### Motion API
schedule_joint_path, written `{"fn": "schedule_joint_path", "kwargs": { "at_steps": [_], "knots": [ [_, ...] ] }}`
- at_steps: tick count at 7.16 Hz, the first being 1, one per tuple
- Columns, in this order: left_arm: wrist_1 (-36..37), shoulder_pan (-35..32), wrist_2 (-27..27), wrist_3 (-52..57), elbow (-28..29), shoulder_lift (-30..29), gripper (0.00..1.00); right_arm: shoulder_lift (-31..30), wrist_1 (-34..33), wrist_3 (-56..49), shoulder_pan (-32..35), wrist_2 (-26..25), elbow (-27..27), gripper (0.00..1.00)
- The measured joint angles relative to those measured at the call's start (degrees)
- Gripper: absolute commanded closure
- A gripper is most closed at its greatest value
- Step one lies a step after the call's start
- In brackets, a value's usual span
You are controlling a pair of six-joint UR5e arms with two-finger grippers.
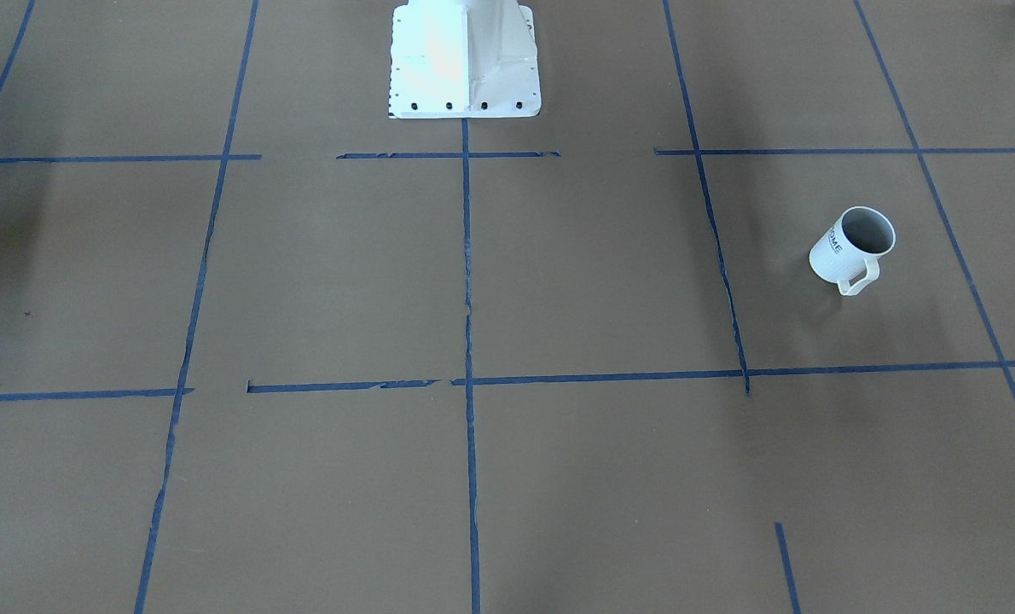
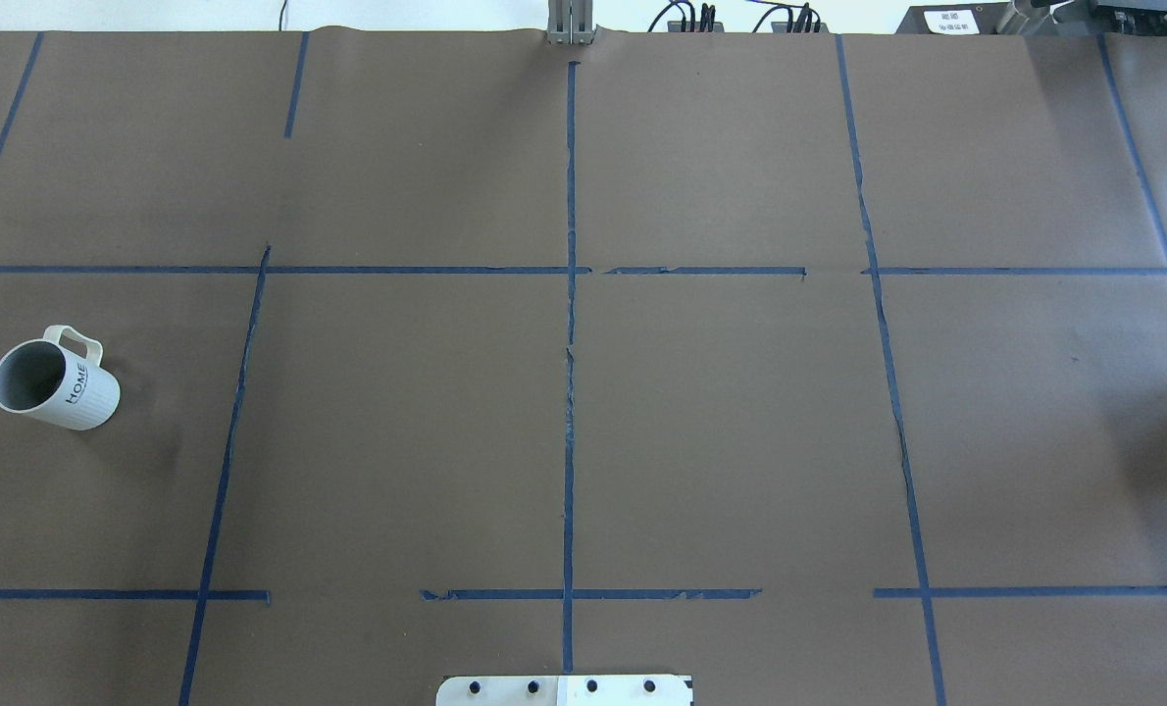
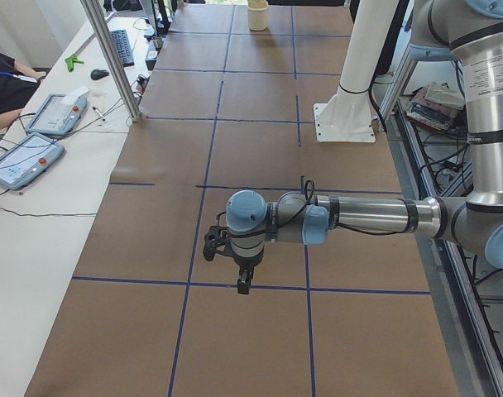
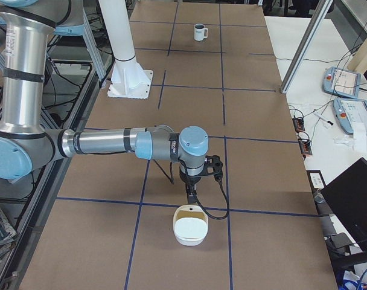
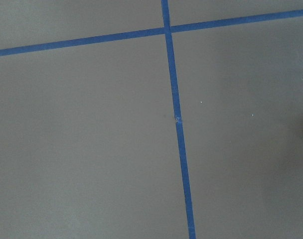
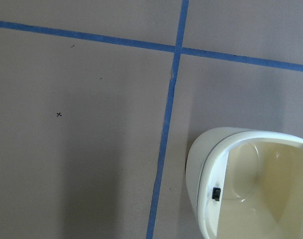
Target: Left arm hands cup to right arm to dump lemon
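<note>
- The likeliest trouble is the cup [image 2: 54, 380] tipping: it is a tall, light thing, so an off-centre nudge from the left gripper [image 3: 244, 285] could knock it over; any tilt on the way across the table [image 2: 397, 441] could spill the lemon early; a grip taking up the whole body would leave the right gripper [image 4: 191, 194] nothing to take.
- The cup's long axis is vertical, mouth up; its handle points away from the robot, toward the operators' side; the HOME lettering faces the table's middle.
- It stands at the table's left end, nothing touching it; only grey inner wall shows, so the lemon cannot be seen.
- Both claws point down, the right one near a cream container [image 4: 189, 225]; whether they are wide or narrow cannot be told.
</note>
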Motion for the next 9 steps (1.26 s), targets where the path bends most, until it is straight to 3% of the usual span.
{"fn": "schedule_joint_path", "kwargs": {
  "at_steps": [5, 9],
  "knots": [
    [-0.2, 0.7, 0.0, -0.1, -0.3, -0.3, 0.0, 0.4, 0.0, 0.1, -0.2, 0.1, 0.1, 0.0],
    [-1.6, 1.0, 0.0, -0.2, 0.6, -6.1, 0.0, 0.5, 0.0, 0.1, -0.5, 0.1, 0.2, 0.0]
  ]
}}
